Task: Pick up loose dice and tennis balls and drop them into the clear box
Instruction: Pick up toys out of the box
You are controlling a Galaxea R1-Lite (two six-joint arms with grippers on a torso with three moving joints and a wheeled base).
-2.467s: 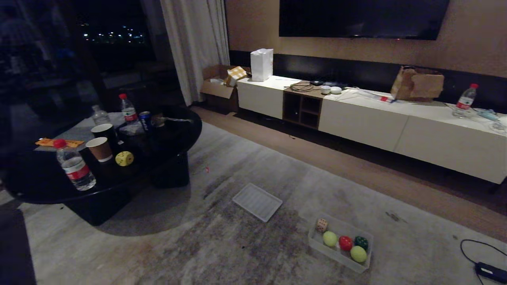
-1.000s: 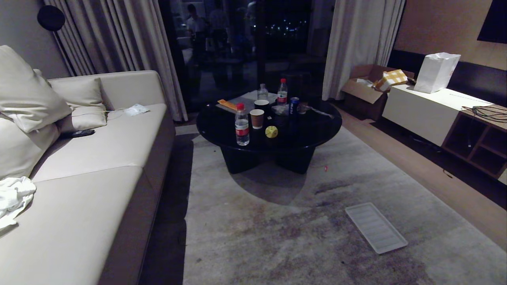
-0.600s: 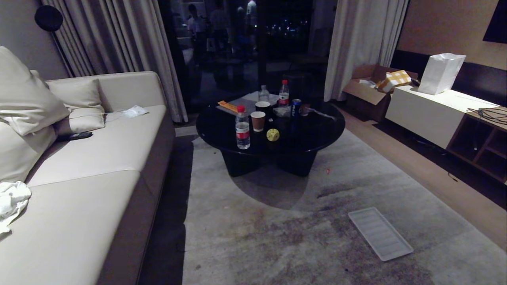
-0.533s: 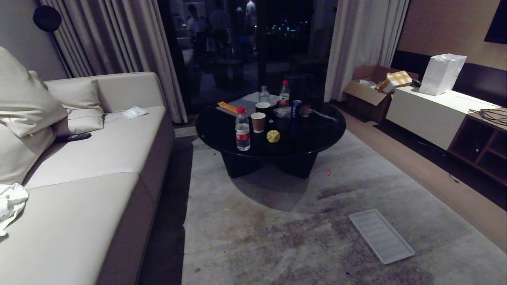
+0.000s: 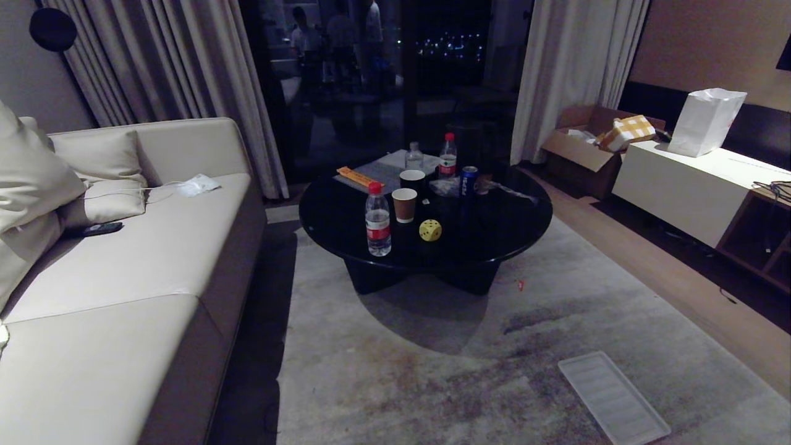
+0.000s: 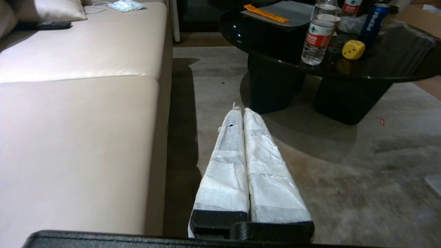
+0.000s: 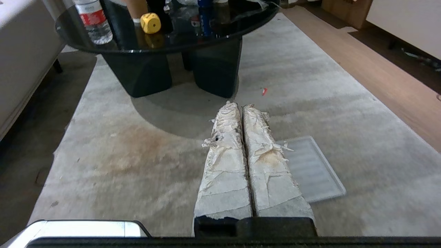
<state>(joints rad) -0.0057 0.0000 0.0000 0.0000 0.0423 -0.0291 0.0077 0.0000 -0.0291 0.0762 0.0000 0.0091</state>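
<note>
A round black bench [image 5: 494,235] stands on the grey rug [image 5: 432,383], and every place here is given from it. On its top sits the yellow die [image 5: 430,230], near the rim that faces the camera, pips showing on 3 faces; being a cube, it has no long axis. Just beside the die, toward the sofa [image 5: 123,278], stands a brown paper cup [image 5: 405,204], and beyond that a water bottle [image 5: 378,219] with a red cap. Behind the die crowd a dark cup [image 5: 411,179], a blue can [image 5: 468,180], 2 more bottles and an orange strip [image 5: 358,177] on a grey sheet. What the cups hold cannot be told.

On the rug, well apart from the bench and away from the sofa, lies a flat ribbed clear lid [image 5: 613,405]. A small red scrap [image 5: 520,285] lies on the rug near the bench's foot.

The left tool [image 6: 240,112] and the right tool [image 7: 237,105] both hang over the rug short of the bench — each with its taped fingers pressed together and empty, pointing toward the bench.
</note>
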